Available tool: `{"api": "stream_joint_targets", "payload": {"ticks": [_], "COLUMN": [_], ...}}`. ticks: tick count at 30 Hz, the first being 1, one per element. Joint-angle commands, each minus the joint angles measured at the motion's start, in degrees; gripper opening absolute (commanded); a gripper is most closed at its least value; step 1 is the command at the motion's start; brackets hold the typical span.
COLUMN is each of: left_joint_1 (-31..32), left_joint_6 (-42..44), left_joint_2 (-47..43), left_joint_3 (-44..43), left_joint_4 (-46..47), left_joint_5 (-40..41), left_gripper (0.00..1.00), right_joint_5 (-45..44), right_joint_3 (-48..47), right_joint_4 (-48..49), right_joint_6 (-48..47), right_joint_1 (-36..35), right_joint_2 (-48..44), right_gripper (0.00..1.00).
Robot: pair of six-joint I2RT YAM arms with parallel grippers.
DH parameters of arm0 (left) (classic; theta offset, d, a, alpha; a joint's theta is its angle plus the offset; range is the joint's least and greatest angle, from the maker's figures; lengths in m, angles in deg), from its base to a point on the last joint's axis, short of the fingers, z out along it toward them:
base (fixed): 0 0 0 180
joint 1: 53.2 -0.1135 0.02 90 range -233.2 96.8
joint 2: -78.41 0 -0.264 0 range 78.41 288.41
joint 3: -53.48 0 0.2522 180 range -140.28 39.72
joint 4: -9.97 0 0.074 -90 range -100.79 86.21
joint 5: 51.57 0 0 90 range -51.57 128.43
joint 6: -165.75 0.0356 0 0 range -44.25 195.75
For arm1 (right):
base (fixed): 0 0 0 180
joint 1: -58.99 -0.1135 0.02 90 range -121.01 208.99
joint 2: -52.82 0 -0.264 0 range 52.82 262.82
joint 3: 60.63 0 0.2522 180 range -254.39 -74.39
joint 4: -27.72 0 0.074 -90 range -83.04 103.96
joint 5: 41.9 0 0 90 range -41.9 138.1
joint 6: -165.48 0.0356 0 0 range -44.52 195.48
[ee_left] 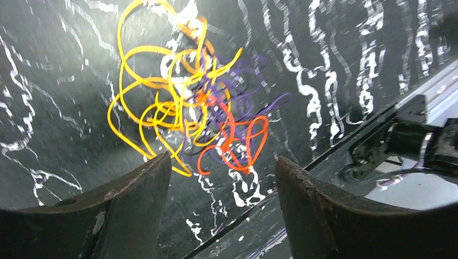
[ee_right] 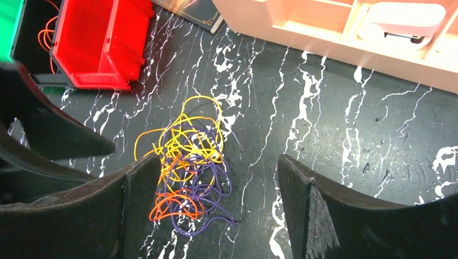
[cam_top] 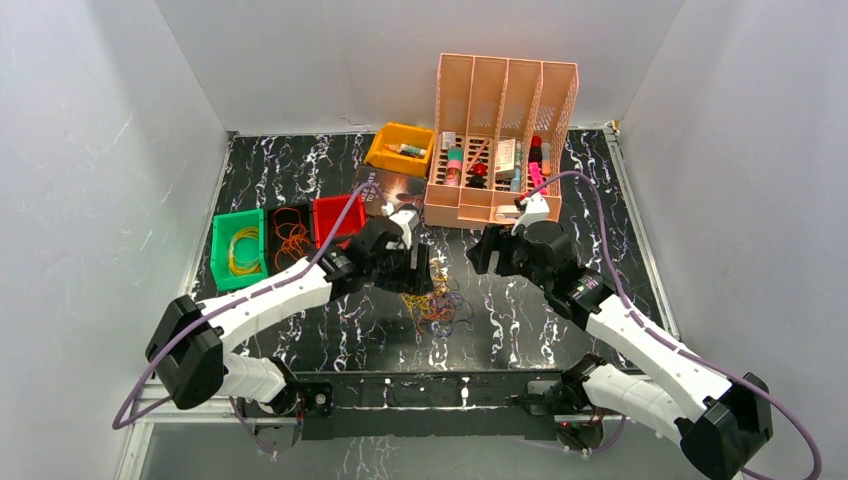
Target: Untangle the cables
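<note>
Left gripper [ee_left: 222,164] hovers above the tangle of thin yellow, orange and purple cables [cam_top: 432,308], right gripper [ee_right: 219,159] beside it, both with fingers apart.

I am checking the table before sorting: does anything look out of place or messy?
Yes. The cables lie loose on the table in one knot, with yellow, orange and purple strands intertwined.

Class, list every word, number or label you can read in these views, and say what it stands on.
No text can be read.
Packets in the pink rack: labels too small.
Items in the yellow bin: too small.
Dark booklet beside the red bin: printing blurred.
</note>
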Motion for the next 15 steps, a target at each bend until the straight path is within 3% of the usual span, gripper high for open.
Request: {"api": "stream_joint_targets", "payload": {"ticks": [1,5,15], "left_joint_1": [1.09,2.59,4.45], "left_joint_6": [-5.22,-5.33,-4.87], "left_joint_2": [-1.68,2.57,6.60], "left_joint_3": [5.58,4.37,3.79], "left_joint_4": [8.39,9.86,10.66], "left_joint_5": [1.18,0.72,1.37], "left_gripper": [0.65,0.52,0.41], "right_joint_5": [-3.17,-2.65,-2.29], "right_joint_3": [-0.33,-0.43,-0.10], "right_joint_4": [3.39,3.63,3.48], "right_joint_6": [0.31,0.14,0.31], "right_joint_1": [-0.05,0.01,-0.03], "right_joint_2": [-0.71,0.20,0.55], "right_gripper": [0.87,0.87,0.87]}}
